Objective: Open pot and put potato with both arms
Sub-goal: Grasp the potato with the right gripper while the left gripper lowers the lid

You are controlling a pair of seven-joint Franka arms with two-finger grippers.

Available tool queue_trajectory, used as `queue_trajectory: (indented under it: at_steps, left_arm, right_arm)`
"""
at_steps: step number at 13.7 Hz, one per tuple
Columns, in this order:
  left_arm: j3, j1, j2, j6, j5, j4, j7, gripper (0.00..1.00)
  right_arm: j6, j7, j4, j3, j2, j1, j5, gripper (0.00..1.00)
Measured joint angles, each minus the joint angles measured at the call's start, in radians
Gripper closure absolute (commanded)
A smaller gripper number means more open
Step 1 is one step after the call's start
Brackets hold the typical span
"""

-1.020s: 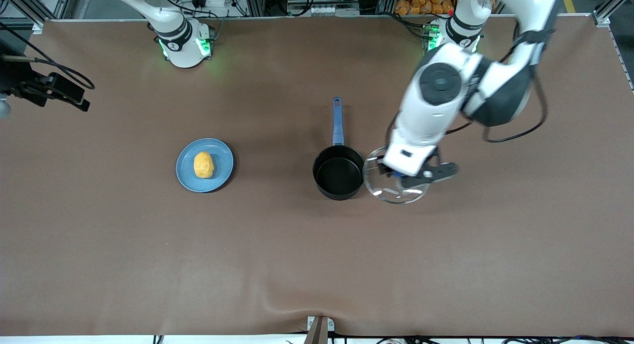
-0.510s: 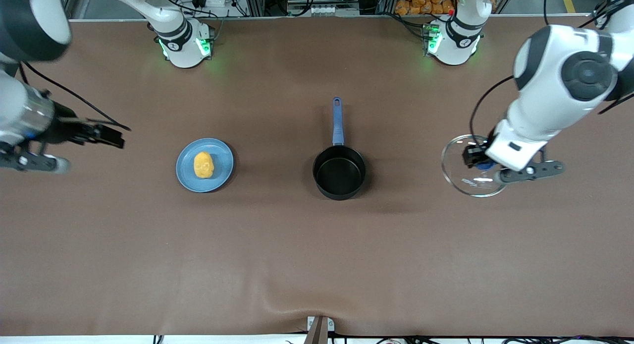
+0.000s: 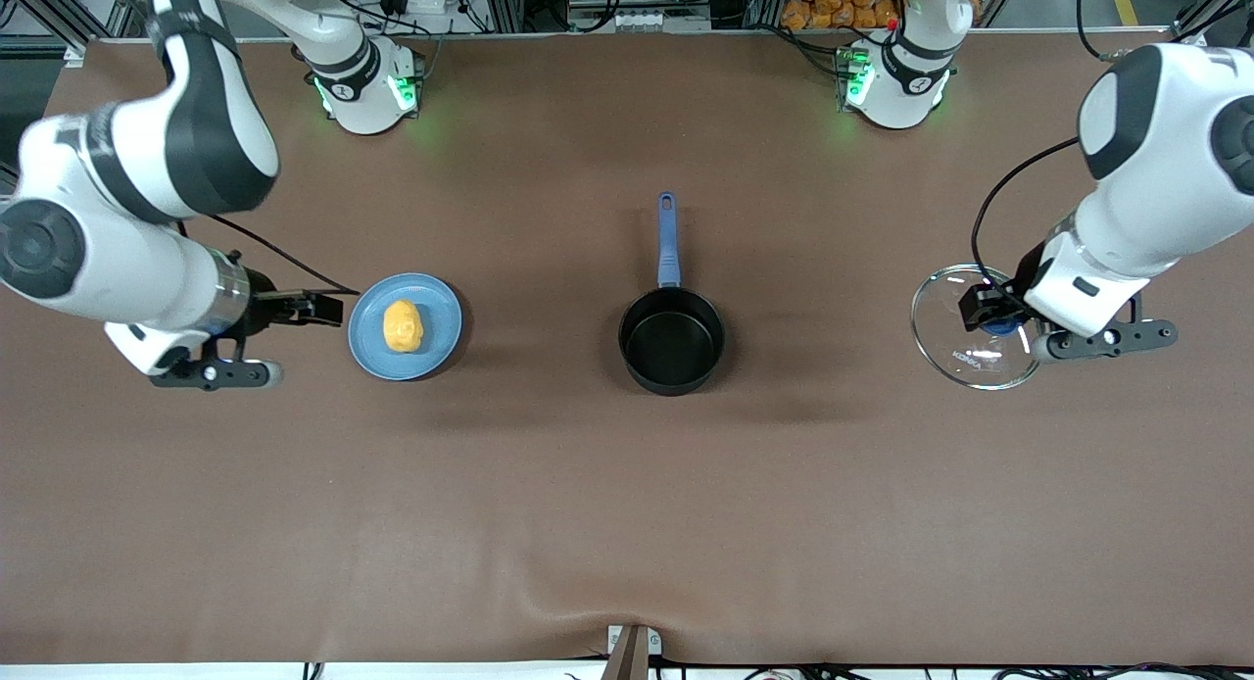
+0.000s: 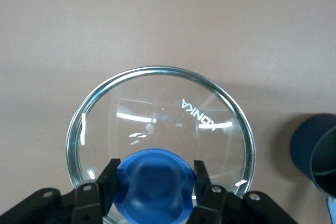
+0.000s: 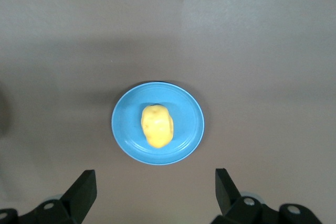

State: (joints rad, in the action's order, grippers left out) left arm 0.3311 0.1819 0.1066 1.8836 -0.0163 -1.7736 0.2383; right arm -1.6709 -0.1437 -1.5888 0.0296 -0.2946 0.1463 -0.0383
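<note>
1. My left arm reaches from its base out to its own end of the desk, forearm angled down.
2. The left end effector point(image 4: 155, 184) is clamped tight on the blue knob point(image 4: 155, 179) of the glass lid point(image 3: 974, 327), one finger each side.
3. My right arm bends out over its end of the desk.
4. The right end effector point(image 5: 155, 192) hangs with fingers spread wide, gripping nothing.

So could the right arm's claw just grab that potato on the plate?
Probably yes: the right claw is open beside the blue plate, and nothing covers the potato.
</note>
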Motion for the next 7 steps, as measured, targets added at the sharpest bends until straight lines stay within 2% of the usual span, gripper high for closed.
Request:
queue_trajectory:
  at_steps: [2,4,7]
  left_arm:
    - [-0.049,-0.024,-0.045,0.072,0.029,-0.088,-0.061,1.00]
    - [-0.106,-0.092,-0.097,0.222,0.036,-0.256,-0.072,1.00]
    - [-0.127,-0.133,-0.129,0.383,0.037,-0.464,-0.088,1.00]
  right_arm:
    - [-0.094,0.046,-0.092,-0.003,0.002,-0.005,0.000,0.00]
    - [-0.213,0.063,-0.201,-0.004,0.012,-0.007,0.000,0.00]
    - [-0.393,0.066,-0.379,-0.003,0.047,-0.007,0.000,0.00]
